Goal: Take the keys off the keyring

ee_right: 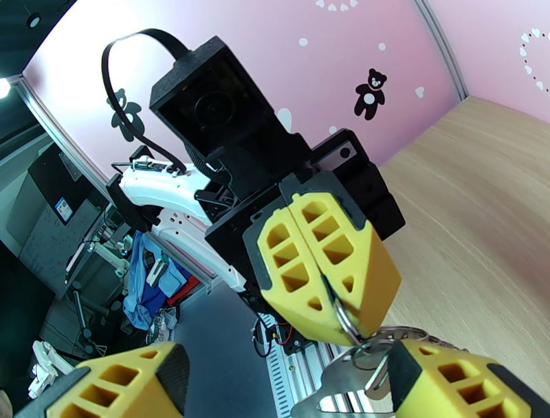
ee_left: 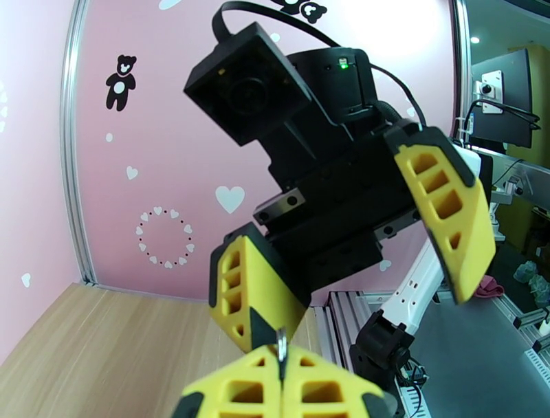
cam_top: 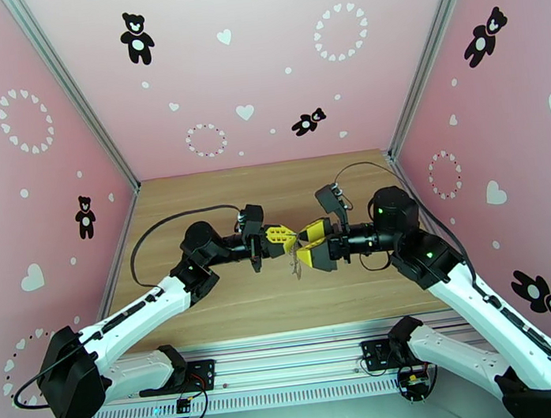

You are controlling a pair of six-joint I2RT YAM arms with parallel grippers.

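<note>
Left gripper (cam_top: 287,239) is pressed together, pinching the keyring (ee_right: 349,322) in the air above the middle of the table (cam_top: 231,306); the keys (ee_right: 344,381) dangle below, between the 2 spread fingers of the right gripper (cam_top: 305,244)

A light wooden tabletop (cam_top: 273,190) is enclosed on three sides by pink walls: a back wall (cam_top: 261,80), a left wall (cam_top: 4,197) and a right wall (cam_top: 526,177). The walls are printed with black teddy bears (cam_top: 136,37), white hearts (cam_top: 224,36) and rings of small hearts (cam_top: 340,32). The corners are framed by aluminium posts (cam_top: 72,94), and a metal rail (cam_top: 292,356) is laid along the table's near edge. Beyond the enclosure, a dark monitor (ee_left: 505,96) is seen in the left wrist view, and a blue cloth (ee_right: 148,289) beside a grey cabinet (ee_right: 48,213) in the right wrist view.
</note>
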